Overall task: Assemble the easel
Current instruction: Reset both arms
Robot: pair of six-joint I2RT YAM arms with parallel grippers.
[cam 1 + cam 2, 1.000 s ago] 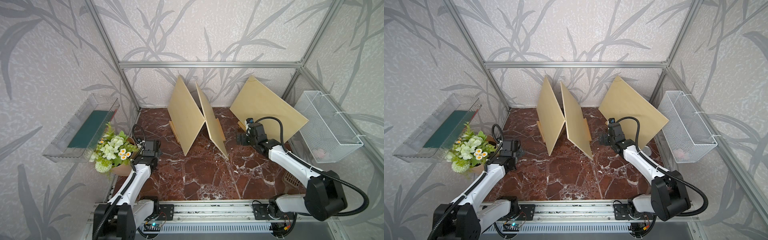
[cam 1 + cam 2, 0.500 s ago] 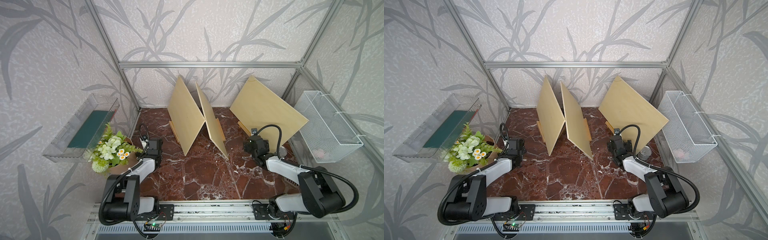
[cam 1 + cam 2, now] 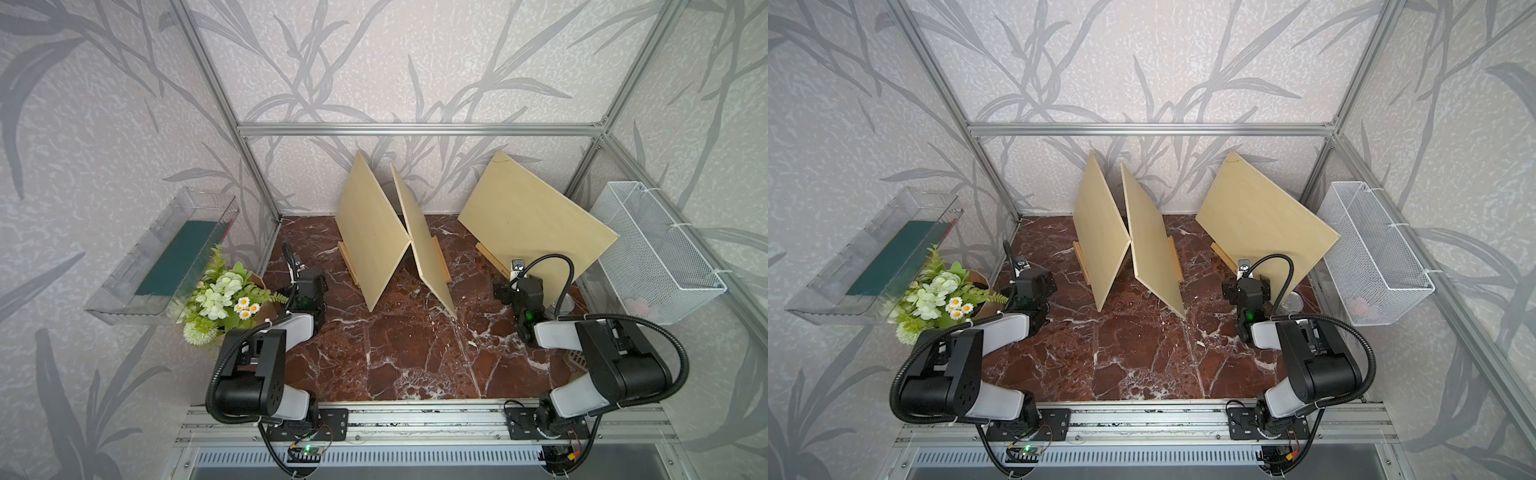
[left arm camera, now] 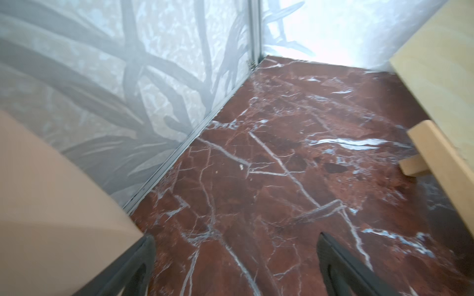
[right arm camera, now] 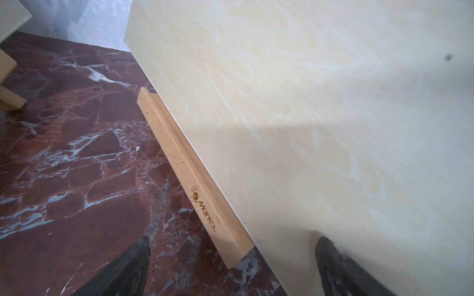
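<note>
Easel board leaning on its ledge; both sets of jaws spread wide, holding nothing.
Only in the right wrist view: logo printed on that ledge, right gripper framing its end, close before the board. Left gripper well apart from the board. Back of the board hidden. Bare marble before it.

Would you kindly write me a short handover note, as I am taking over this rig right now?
Grippers: left gripper open, empty, low over the marble table beside the flower pot; right gripper open, empty, facing the right board and its easel ledge.
Things: left board, middle board and right board each stand tilted on such a ledge.
Done, apparently: all three stand unaided.
Left: nothing obvious; rear supports are hidden, so check them.
</note>
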